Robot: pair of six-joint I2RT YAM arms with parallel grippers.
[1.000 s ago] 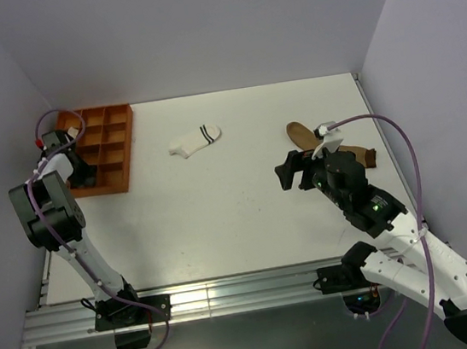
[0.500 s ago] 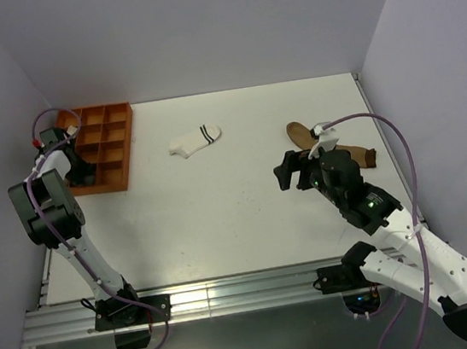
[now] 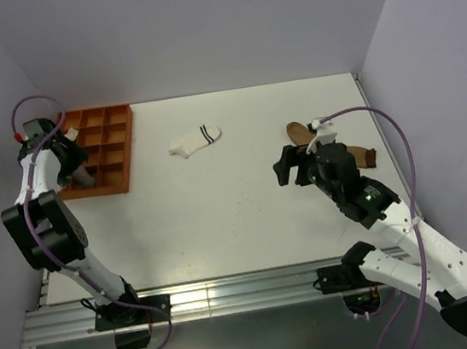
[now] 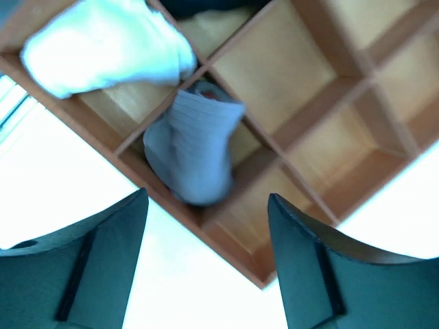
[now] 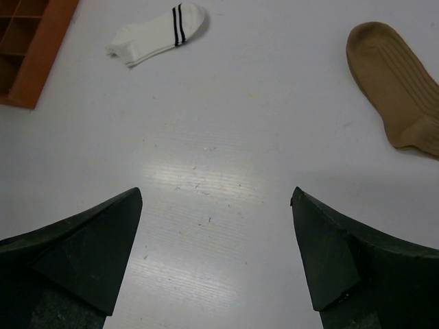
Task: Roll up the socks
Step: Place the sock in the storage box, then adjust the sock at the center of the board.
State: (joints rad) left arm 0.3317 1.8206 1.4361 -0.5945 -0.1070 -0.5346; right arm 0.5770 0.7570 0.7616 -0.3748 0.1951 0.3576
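A rolled grey sock (image 4: 195, 154) with a bit of red at its top lies in a near-edge compartment of the orange divided tray (image 4: 288, 130). My left gripper (image 4: 207, 202) hangs open just above it, holding nothing. From above, the left gripper (image 3: 70, 166) is over the tray's left side. A short white sock with dark stripes (image 3: 194, 139) lies flat mid-table. A tan-brown sock (image 5: 391, 82) lies flat at the right. My right gripper (image 5: 215, 195) is open above bare table, to the left of the tan sock (image 3: 301, 134).
A plain white bundle (image 4: 103, 44) fills the tray compartment beside the grey sock. The tray (image 3: 123, 154) sits at the table's back left, and its corner (image 5: 31, 55) shows in the right wrist view. Walls close in at left, back and right.
My left gripper has opened and drawn back from the tray, leaving the grey rolled sock in its compartment. The right arm has shifted slightly, still open.
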